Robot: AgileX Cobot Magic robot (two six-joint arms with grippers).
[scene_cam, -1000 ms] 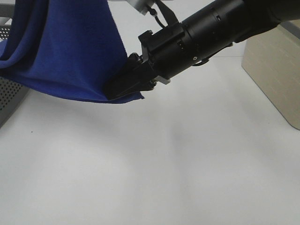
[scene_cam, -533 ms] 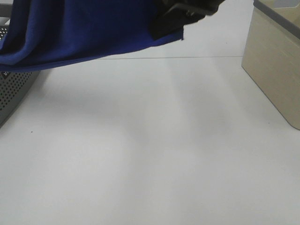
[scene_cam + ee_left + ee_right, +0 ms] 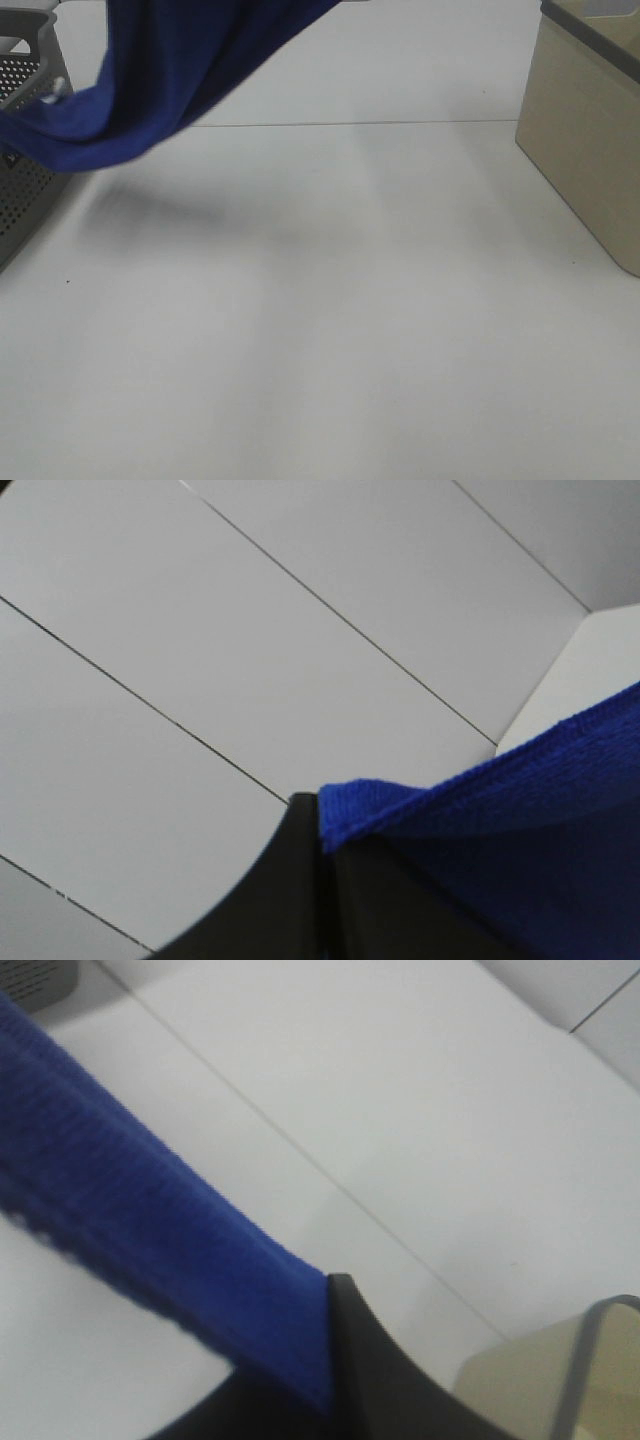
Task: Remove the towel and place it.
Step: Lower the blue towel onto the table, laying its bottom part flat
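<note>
The royal-blue towel (image 3: 170, 70) hangs in the air at the top left of the exterior view, and its lowest fold sags over the rim of the grey perforated basket (image 3: 22, 190). Both grippers are above that view's top edge. In the left wrist view my left gripper (image 3: 320, 825) is shut on a stitched edge of the towel (image 3: 500, 830), against pale wall panels. In the right wrist view my right gripper (image 3: 310, 1360) is shut on another stretch of the towel (image 3: 130, 1210), which runs taut away from the dark fingers (image 3: 375, 1390) above the white table.
A beige box (image 3: 590, 130) with a grey rim stands at the right edge of the white table (image 3: 330, 320); it also shows in the right wrist view as the beige box (image 3: 530, 1390). The grey basket sits at the left edge.
The right gripper and arm have risen out of the top of the exterior view. The towel went up with them and now hangs over the basket's rim.
</note>
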